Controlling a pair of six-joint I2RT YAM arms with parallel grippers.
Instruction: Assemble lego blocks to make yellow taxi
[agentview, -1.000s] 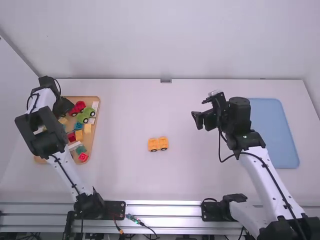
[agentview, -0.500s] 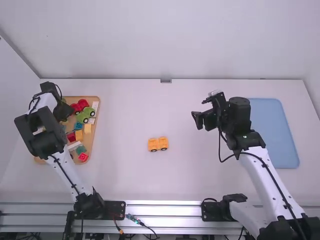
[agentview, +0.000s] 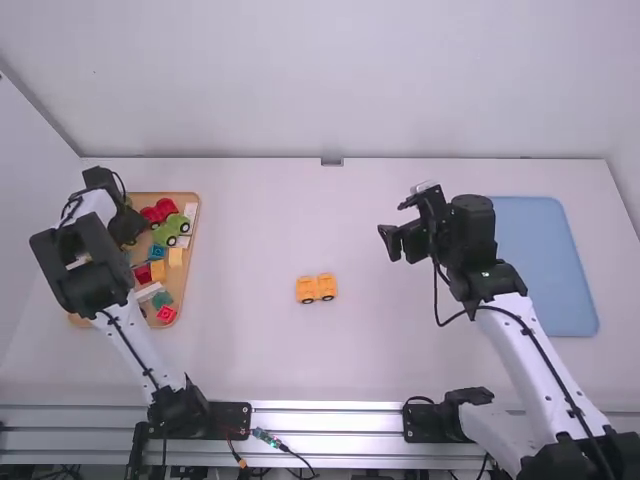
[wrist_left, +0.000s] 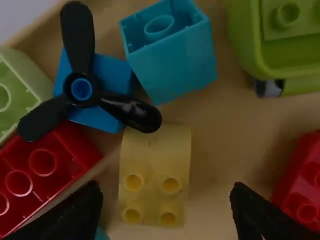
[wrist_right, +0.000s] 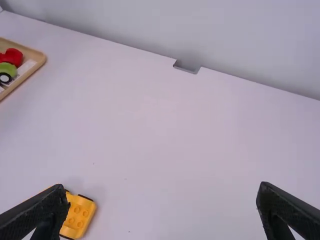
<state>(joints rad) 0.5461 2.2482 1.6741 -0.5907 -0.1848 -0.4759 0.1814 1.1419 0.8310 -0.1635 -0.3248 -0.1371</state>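
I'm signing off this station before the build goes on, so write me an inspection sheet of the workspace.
Surface: white table, light blue mat on the right side
Job's things: yellow wheeled base near the middle; yellow curved block in the wooden tray
Clutter: black propeller, red studded brick and green wheeled vehicle share the tray
Grippers: left gripper open above the tray; right gripper open, holding nothing
Cables: black cable hangs in a loop by the right arm; wire connectors at the front rail
Surroundings: pale walls
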